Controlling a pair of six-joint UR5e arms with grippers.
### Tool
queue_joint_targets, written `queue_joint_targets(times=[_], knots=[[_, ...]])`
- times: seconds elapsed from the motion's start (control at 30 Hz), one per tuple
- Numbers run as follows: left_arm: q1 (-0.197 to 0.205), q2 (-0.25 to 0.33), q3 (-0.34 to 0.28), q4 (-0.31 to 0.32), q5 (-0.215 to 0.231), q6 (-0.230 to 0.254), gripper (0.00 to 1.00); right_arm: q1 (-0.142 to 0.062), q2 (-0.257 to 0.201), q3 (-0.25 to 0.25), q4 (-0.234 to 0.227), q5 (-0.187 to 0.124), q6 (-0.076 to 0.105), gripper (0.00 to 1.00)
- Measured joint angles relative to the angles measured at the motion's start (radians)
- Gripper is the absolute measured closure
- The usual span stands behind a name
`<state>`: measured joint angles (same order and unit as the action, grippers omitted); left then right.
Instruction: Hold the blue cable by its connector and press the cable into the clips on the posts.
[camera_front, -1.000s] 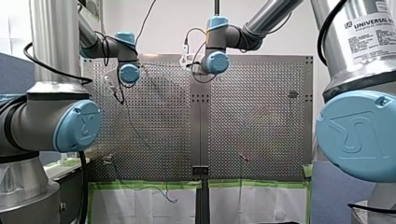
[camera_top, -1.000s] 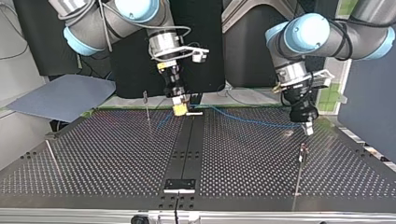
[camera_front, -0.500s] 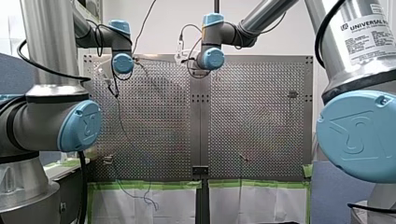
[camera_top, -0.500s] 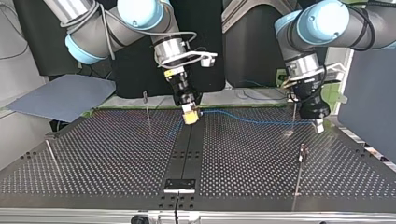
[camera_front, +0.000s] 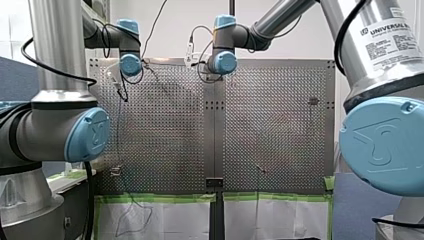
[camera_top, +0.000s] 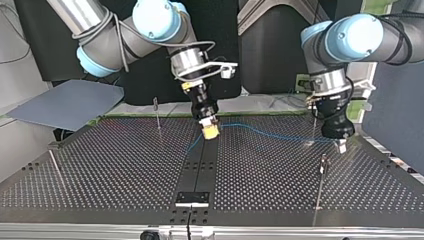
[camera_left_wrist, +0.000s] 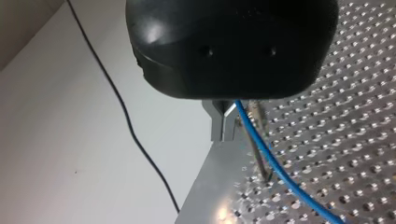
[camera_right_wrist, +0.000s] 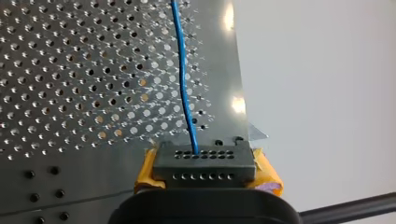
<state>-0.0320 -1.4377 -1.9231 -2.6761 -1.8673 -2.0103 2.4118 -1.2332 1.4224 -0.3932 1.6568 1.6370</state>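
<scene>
You see a blue cable and its dark grey connector, dotted with two rows of holes, between the yellow pads of the right gripper. The left gripper is black with metal fingers. The silver table is gridded with holes; green tape lines its edge at the front view's six o'clock.

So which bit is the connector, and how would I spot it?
Look at the perforated metal table, then the arm over its middle strip: my right hand, with yellow pads. Pinched between those pads is the connector, a small dark block with rows of tiny holes, the only thing the blue cable runs out of.
</scene>
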Motion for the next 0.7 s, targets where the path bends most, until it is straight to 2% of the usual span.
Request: queue_joint_targets(times=[0.27, 0.53, 0.7], knots=[[0.026, -0.009, 0.015, 0.003, 0.035, -0.018, 1.0, -0.001, 0.028, -0.036, 0.003, -0.005, 0.0, 1.0], [0.042, -0.032, 0.03, 0.004, 0.072, -0.033, 1.0, -0.006, 0.032, -0.064, 0.015, -0.005, 0.0, 1.0], [0.066, -0.06, 0.045, 0.014, 0.1, -0.038, 1.0, -0.008, 0.032, -0.068, 0.02, -0.005, 0.0, 1.0]])
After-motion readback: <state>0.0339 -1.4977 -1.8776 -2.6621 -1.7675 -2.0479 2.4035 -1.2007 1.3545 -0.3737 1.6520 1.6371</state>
